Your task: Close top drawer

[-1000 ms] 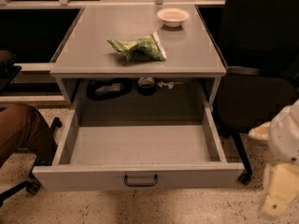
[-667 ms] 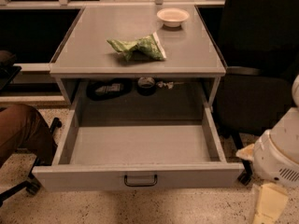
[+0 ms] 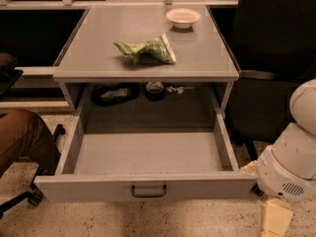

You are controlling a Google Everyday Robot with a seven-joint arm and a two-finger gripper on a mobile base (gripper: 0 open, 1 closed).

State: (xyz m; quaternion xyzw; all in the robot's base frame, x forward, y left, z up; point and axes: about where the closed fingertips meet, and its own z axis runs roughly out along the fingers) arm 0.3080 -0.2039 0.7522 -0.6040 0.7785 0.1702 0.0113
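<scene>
Low at 5 o'clock, at the very edge of what I can see, sits the robot's hand (image 3: pixel 275 217), a pale cream piece hanging just above the speckled floor (image 3: pixel 197 220). I cannot tell whether the hand is wide or narrow, and it holds nothing that I can see. Above it, at about 4 o'clock, is the bulky white arm (image 3: pixel 289 169), near the right front corner of the drawer but apart from it.

At 6 o'clock the top drawer (image 3: pixel 148 154) stands pulled far out of the desk (image 3: pixel 94 43). Its wide, low light-grey front panel faces me, with the small dark loop handle (image 3: pixel 148 190) at the middle. The hand is off to the right of the panel and not touching the handle. The tray is bare grey metal inside.

Behind the tray, in the shadowed gap under the desk top, a flat black object (image 3: pixel 115 94) lies at about 11 o'clock of the drawer. A dark roll of tape (image 3: pixel 155 89) sits just beside it, near 12 o'clock.

On the desk top a crumpled green snack bag (image 3: pixel 145 49) lies near the middle. A small pale bowl (image 3: pixel 183 18) stands beyond it, towards 1 o'clock.

At 9 o'clock a person's leg in brown trousers (image 3: pixel 22 135) shows. At 2 o'clock a dark office chair (image 3: pixel 276 48) stands beside the desk.
</scene>
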